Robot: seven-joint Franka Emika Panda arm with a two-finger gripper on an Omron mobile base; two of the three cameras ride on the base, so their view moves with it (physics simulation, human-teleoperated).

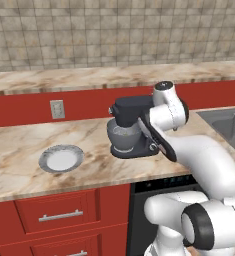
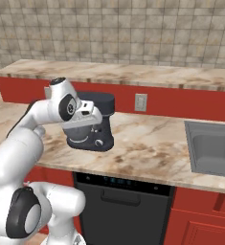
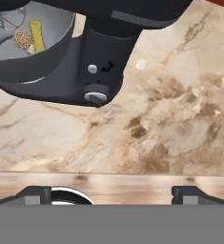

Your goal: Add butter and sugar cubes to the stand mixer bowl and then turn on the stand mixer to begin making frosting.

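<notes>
The stand mixer bowl (image 3: 18, 57) holds the butter (image 3: 36, 35) beside a speckled lump (image 3: 22, 39); the claw (image 3: 111, 194) hovers spread wide.

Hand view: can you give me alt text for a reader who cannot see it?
The open gripper hovers above the marble counter, facing the stand mixer base and its round knob. At upper left, the butter lies inside the stand mixer bowl.

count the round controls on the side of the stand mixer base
2 in the hand view: a small pale button partway up the stand mixer column, and below it a larger round knob at the base's edge. Others may sit on hidden sides.
</notes>
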